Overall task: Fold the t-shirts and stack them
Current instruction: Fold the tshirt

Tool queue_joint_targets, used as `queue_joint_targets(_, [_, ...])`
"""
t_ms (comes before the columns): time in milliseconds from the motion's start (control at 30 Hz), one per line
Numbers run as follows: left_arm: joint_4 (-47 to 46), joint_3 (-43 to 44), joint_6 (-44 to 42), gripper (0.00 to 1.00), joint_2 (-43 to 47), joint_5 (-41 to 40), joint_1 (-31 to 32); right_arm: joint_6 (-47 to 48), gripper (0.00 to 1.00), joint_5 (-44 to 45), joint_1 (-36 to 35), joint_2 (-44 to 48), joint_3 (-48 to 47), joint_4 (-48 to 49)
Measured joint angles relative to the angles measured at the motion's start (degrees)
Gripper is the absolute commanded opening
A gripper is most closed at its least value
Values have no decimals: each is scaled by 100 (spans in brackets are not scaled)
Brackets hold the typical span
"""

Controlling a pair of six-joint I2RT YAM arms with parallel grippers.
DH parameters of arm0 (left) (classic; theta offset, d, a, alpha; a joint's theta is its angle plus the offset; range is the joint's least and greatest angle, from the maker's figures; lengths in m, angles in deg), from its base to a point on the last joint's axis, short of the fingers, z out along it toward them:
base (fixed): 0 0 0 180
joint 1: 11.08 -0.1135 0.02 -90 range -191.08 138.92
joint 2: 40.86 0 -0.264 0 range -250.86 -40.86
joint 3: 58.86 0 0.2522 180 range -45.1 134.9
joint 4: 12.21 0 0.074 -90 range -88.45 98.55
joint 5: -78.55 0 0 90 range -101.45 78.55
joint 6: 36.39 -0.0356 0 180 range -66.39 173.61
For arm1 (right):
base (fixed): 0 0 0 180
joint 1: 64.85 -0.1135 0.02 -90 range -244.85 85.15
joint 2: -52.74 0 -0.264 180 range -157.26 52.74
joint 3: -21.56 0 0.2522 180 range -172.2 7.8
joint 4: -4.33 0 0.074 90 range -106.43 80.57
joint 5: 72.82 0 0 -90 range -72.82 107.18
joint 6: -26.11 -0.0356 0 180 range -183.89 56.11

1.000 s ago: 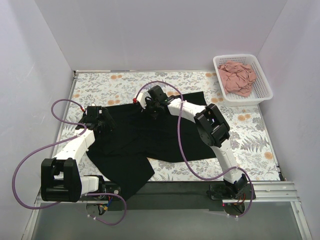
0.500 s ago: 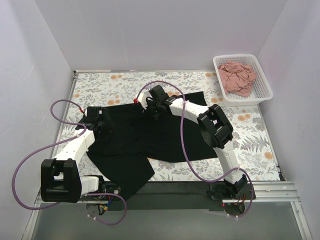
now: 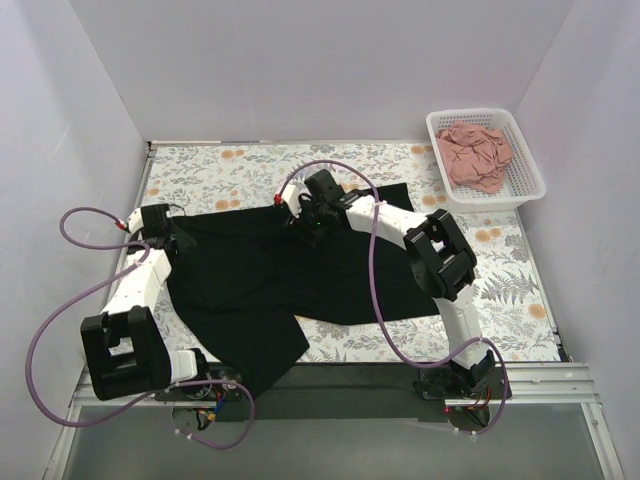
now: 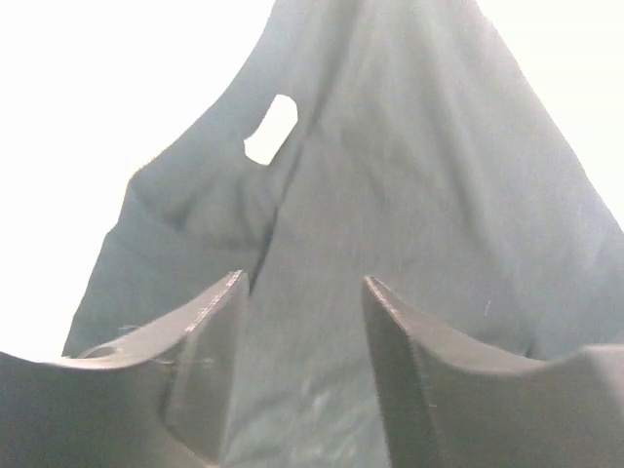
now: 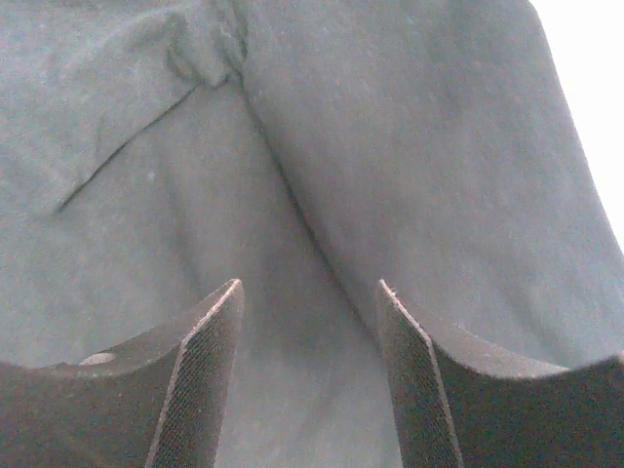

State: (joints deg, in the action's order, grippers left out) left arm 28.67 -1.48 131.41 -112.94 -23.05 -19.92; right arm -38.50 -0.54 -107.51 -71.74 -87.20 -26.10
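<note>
The black t-shirt [image 3: 300, 270] lies spread and rumpled across the middle of the table, one flap hanging toward the near edge. My left gripper [image 3: 168, 237] is at the shirt's left edge. In the left wrist view its jaws [image 4: 302, 281] stand apart with black cloth [image 4: 419, 175] showing in the gap. My right gripper [image 3: 308, 228] hovers over the shirt's upper middle. Its jaws [image 5: 309, 285] are open above creased black cloth [image 5: 390, 127], gripping nothing. The pink t-shirt [image 3: 476, 155] sits crumpled in the basket.
The white lattice basket [image 3: 527, 182] stands at the back right corner. A floral tablecloth [image 3: 230, 165] covers the table. Purple cables [image 3: 60, 300] loop beside each arm. White walls close in on the left, back and right.
My right gripper has opened and let go of the cloth, staying in place. My left arm swung left to the shirt's edge and its jaws narrowed.
</note>
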Motion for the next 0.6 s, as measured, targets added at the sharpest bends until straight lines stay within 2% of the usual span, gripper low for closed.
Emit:
queue_joint_targets(33, [-37, 101, 28, 45, -120, 0, -107, -31, 65, -2, 28, 114, 90, 9])
queue_joint_targets(67, [-94, 186, 59, 38, -258, 4, -186, -87, 65, 0, 59, 234, 186, 7])
queue_joint_targets(167, [-236, 452, 94, 31, -732, 0, -326, -205, 66, -15, 205, 649, 507, 59])
queue_joint_targets(367, [-566, 944, 39, 33, -1563, -26, -459, -404, 66, -70, 570, 1220, 1106, 413])
queue_joint_targets(600, [-752, 1165, -70, 35, -2218, -7, -494, -577, 66, -240, 876, 1241, 1351, 697])
